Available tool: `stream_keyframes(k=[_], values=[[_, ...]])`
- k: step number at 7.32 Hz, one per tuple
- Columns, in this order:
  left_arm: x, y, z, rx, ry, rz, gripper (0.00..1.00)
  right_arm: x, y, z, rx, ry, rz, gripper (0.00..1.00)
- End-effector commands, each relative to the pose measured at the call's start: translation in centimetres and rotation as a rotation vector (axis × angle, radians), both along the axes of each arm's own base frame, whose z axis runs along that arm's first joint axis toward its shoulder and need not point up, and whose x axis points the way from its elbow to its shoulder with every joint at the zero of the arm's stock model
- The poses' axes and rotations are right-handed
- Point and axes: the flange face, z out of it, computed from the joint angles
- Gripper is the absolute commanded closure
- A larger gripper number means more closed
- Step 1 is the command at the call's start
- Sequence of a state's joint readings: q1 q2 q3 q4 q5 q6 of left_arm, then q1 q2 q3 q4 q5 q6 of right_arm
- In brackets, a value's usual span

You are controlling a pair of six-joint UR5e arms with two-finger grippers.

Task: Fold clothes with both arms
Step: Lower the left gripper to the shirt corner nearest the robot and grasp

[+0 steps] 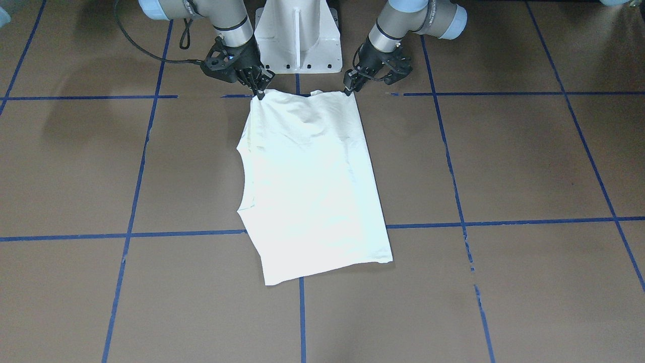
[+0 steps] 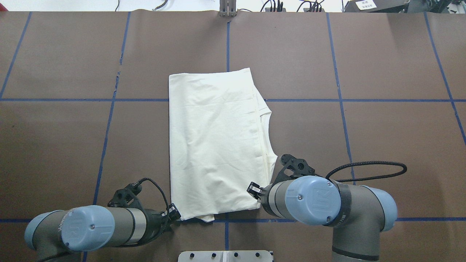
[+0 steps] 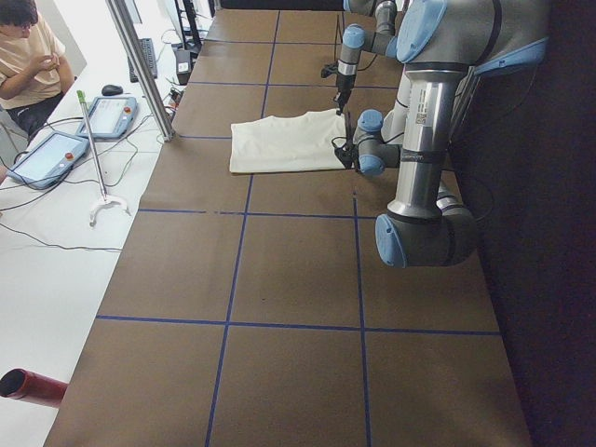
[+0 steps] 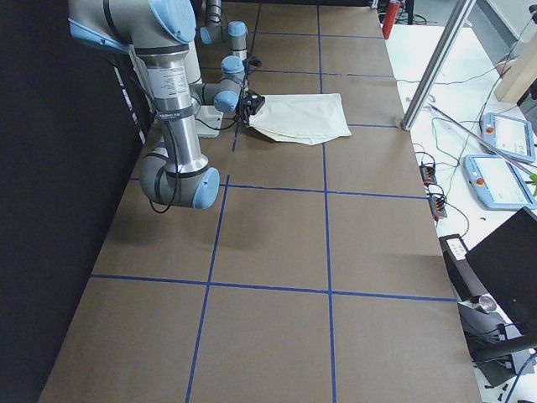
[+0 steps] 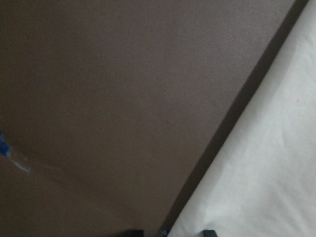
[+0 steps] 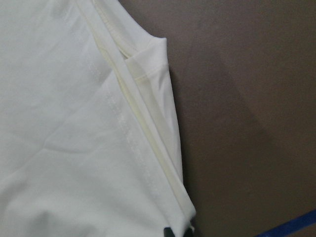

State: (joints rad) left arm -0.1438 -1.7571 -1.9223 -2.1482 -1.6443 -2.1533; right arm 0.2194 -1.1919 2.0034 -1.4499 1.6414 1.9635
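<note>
The cream-white shirt (image 1: 312, 186) lies folded into a long rectangle, plain side up, in the middle of the brown table (image 1: 504, 161); no print shows. It also shows in the overhead view (image 2: 214, 145). My left gripper (image 2: 175, 214) is closing on the shirt's near left corner, seen in the front view (image 1: 347, 91) and the left wrist view (image 5: 170, 232). My right gripper (image 2: 253, 189) is shut on the near right corner, by the sleeve folds, seen in the front view (image 1: 260, 94) and the right wrist view (image 6: 180, 231). Only the right corner is slightly raised.
The white pedestal base (image 1: 298, 35) stands just behind the shirt's near edge. Blue tape lines (image 2: 342, 100) grid the table. A black cable (image 2: 364, 171) loops from the right wrist. An operator (image 3: 28, 56), pendants (image 3: 112, 116) and a metal pole (image 3: 140, 65) are beyond the far edge.
</note>
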Motion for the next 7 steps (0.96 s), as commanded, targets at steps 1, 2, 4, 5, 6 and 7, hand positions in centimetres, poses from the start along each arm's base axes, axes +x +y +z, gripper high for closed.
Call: stream_keyframes(k=[1,2,4,5,6,7], values=[[0.0,0.0,0.0,0.000,-0.002,-0.002,1.00,0.0,0.0,0.0,0.000,0.001,0.000,1.00],[-0.1,-0.3,-0.1,0.002,0.001,-0.006,1.00,0.0,0.0,0.1,-0.001,0.003,0.000,1.00],[-0.9,-0.8,-1.0,0.012,0.014,-0.032,1.00,0.1,-0.1,0.1,0.000,0.001,0.002,1.00],[-2.2,-0.6,-2.7,0.012,0.020,-0.030,1.00,0.6,0.1,-0.5,0.001,-0.012,0.001,1.00],[-4.6,-0.3,-5.2,0.014,0.038,-0.032,1.00,2.0,1.4,-0.3,0.002,-0.021,-0.015,1.00],[-5.4,0.4,-6.2,-0.011,0.054,-0.036,1.00,3.1,3.9,0.0,-0.015,-0.031,-0.044,1.00]])
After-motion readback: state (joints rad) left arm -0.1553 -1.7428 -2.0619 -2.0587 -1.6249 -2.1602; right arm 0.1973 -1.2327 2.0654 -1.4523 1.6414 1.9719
